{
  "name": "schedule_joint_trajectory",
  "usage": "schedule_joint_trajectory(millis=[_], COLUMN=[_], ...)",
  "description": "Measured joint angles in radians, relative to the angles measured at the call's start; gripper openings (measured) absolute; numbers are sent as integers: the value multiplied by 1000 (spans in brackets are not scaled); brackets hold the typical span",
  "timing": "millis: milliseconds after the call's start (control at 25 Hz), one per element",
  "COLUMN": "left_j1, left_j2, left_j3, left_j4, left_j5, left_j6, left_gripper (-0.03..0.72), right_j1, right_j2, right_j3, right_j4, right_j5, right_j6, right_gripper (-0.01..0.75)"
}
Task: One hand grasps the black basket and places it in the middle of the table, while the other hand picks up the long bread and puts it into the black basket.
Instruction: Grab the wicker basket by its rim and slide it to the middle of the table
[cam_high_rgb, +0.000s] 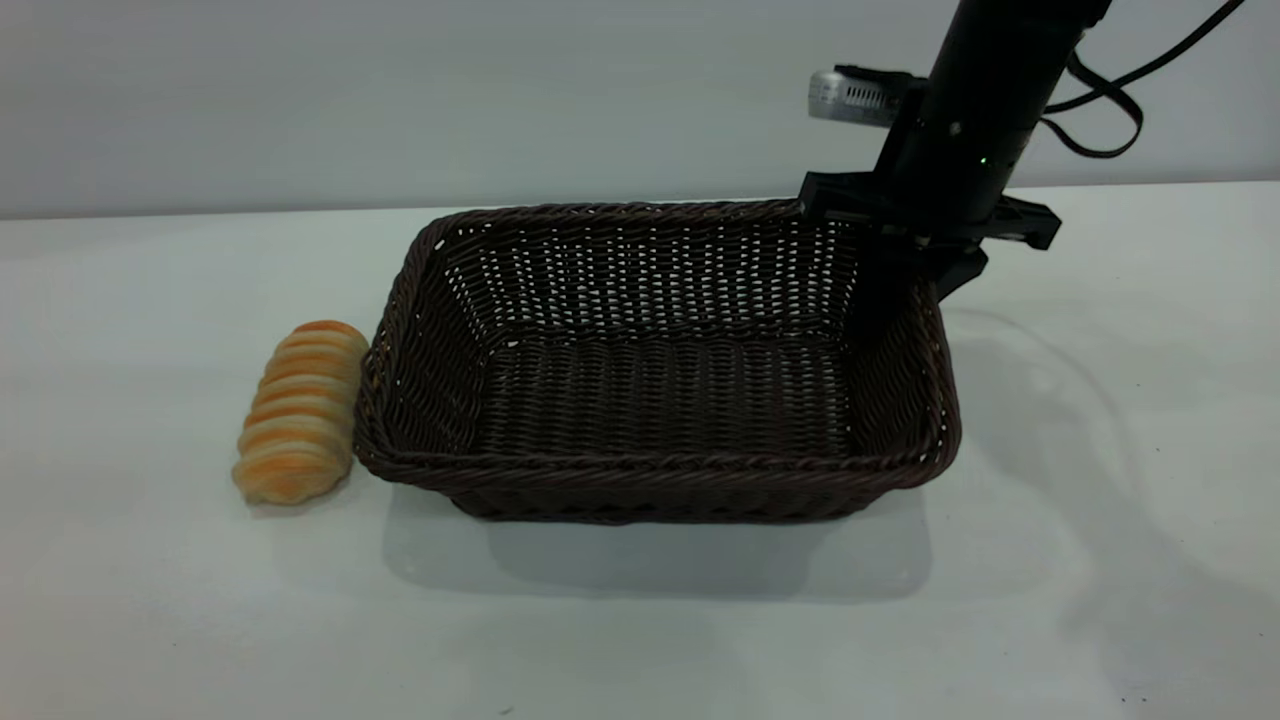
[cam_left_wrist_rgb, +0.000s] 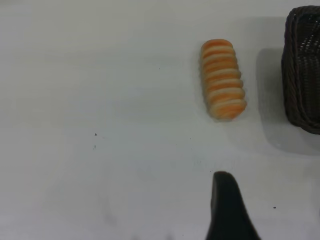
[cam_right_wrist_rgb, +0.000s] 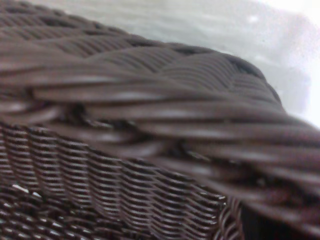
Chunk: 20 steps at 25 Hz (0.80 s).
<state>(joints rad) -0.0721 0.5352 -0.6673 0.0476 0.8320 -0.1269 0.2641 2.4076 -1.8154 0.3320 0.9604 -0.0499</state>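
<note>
Woven rectangular black basket (cam_high_rgb: 660, 420), right hand (cam_high_rgb: 925, 262) at its braided corner, grip unclear.

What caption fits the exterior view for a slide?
Right gripper at the far right corner of the empty black basket; long bread lies outside, beside its left wall.

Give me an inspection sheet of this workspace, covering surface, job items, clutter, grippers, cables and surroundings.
Surface: pale table, a few tiny dark specks.
Job's things: black basket upright and empty; long bread on the table beside the basket's left end, outside it.
Clutter: nothing seen.
Grippers: right gripper at the basket's far right corner, fingers straddling the braided rim; grip cannot be confirmed. Left gripper: only one dark fingertip shows, above bare table, short of the bread.
Cables: black cables looping off the right arm, above the table.
Surroundings: plain grey wall.
</note>
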Motion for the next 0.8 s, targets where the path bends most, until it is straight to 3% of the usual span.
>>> schedule_joint_trajectory(millis=[320, 640, 800], left_j1=[0, 0, 0], left_j2=[0, 0, 0], left_j3=[0, 0, 0], left_j4=[0, 0, 0], left_j5=[2, 5, 8], left_j6=[0, 0, 0], left_gripper=[466, 466, 466], right_j1=[2, 4, -7], right_j2=[4, 4, 4], right_j3=[-16, -109, -193], right_j4=[-4, -36, -80], right_j5=[-24, -9, 64], right_j6=[-21, -21, -7], right_gripper=[159, 456, 511])
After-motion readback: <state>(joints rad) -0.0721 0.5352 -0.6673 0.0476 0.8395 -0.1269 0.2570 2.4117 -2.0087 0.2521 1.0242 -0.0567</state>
